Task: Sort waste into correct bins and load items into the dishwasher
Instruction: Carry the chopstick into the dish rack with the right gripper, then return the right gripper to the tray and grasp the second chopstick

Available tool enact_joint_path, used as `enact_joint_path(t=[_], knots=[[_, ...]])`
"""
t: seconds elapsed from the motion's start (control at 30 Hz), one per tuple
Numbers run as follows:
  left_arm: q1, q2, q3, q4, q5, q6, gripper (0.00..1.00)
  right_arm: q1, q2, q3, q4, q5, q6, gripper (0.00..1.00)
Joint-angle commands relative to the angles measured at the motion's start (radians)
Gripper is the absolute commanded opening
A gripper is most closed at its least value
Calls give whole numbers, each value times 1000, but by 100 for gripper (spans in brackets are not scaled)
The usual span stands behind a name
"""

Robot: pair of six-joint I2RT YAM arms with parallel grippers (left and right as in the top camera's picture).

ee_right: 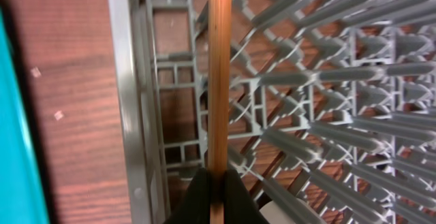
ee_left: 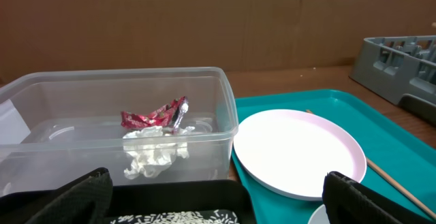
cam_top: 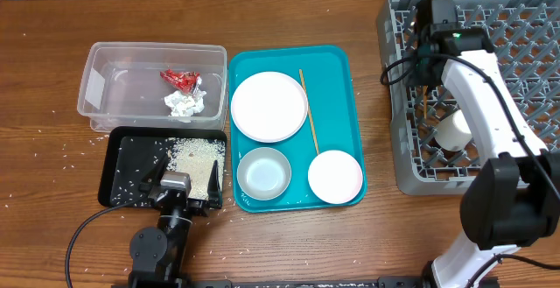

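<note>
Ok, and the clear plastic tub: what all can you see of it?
The clear tub is see-through rectangular plastic with rounded corners and a lipped rim, open-topped, upright on the wooden table, left of the teal tray, behind the black tray. Inside lie a red wrapper and white tissue wad, touching each other.

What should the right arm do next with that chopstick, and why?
Probably lift it clear of the rack and carry it to the teal tray. The right gripper is shut on the chopstick, which hangs over the rack grid, just inside its edge wall. Nothing visible seems to block the way.
</note>
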Motion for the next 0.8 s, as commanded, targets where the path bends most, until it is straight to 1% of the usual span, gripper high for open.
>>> enact_joint_path(t=[0.0, 0.03, 0.07, 0.1, 0.17, 0.23, 0.27, 0.3, 0.37, 0.43, 0.47, 0.5, 0.57, 0.6, 0.7, 0.77], knots=[[6, -11, -4, -1, 14, 16, 100, 39, 0, -8, 6, 18, -45, 11], [6, -11, -4, -1, 14, 16, 100, 49, -1, -6, 5, 30, -45, 19], [6, -11, -4, -1, 14, 16, 100, 64, -2, -2, -4, 51, -44, 39], [6, -11, -4, -1, 14, 16, 100, 75, -2, 2, -13, 58, -40, 46], [6, -11, -4, -1, 14, 16, 100, 106, -5, 12, -32, 58, -10, 52], [6, -11, -4, -1, 14, 16, 100, 140, -11, 23, -48, 17, 17, 54], [6, -11, -4, -1, 14, 16, 100, 161, -13, 26, -54, -32, 23, 56], [6, -11, -4, -1, 14, 16, 100, 202, -18, 29, -60, -163, 46, 63], [6, -11, -4, -1, 14, 16, 100, 241, -17, 28, -61, -326, 47, 61], [6, -11, -4, -1, 14, 16, 100, 277, -16, 22, -53, -449, 47, 53], [6, -11, -4, -1, 14, 16, 100, 302, -16, 15, -41, -505, 62, 52], [6, -11, -4, -1, 14, 16, 100, 322, -15, 7, -29, -520, 86, 52], [6, -11, -4, -1, 14, 16, 100, 367, -12, -19, 2, -520, 119, 52], [6, -11, -4, -1, 14, 16, 100, 407, -8, -48, 27, -487, 118, 52], [6, -11, -4, -1, 14, 16, 100, 459, 5, -106, 73, -351, 125, 52], [6, -11, -4, -1, 14, 16, 100, 475, 23, -140, 95, -249, 169, 52]])
